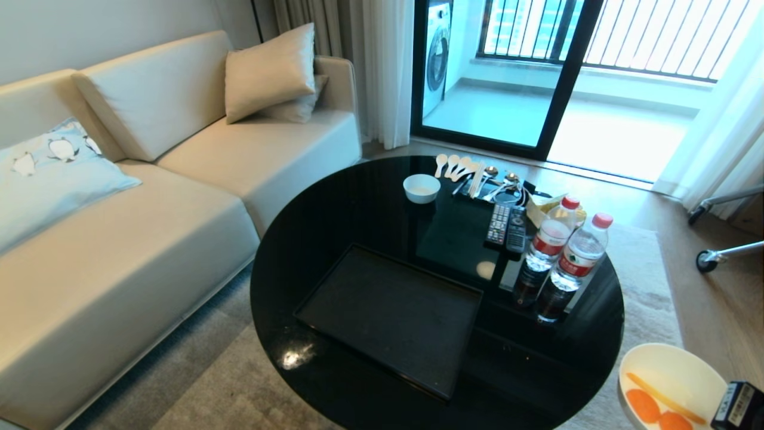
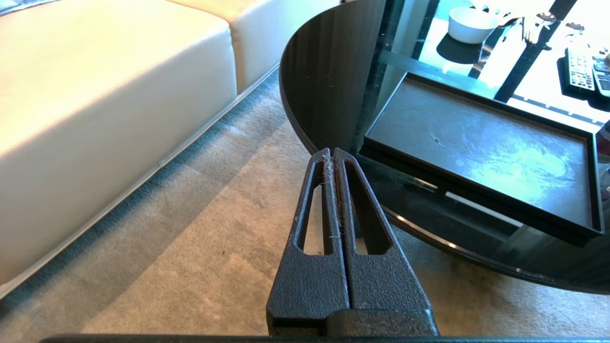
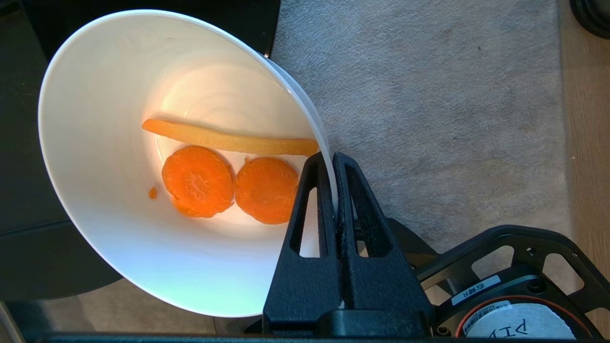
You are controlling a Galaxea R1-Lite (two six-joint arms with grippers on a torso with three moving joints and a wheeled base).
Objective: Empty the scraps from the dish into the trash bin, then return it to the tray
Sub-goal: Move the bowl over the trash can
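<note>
Head view: red-labelled water bottles [image 1: 564,251], writing unreadable, on table [image 1: 358,203].

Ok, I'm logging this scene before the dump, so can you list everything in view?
dish: one, white, held off the table's near right edge
scraps: two orange slices, one yellow-orange strip, inside the dish
tray: one, black, on the table
table: one, round, black
small bowl: one, white, far side of table
water bottles: two, red-capped, table's right
remotes: two, dark, beside the bottles
sofa: one, cream, left
left gripper: shut, over the carpet
right gripper: shut on the dish's rim
</note>
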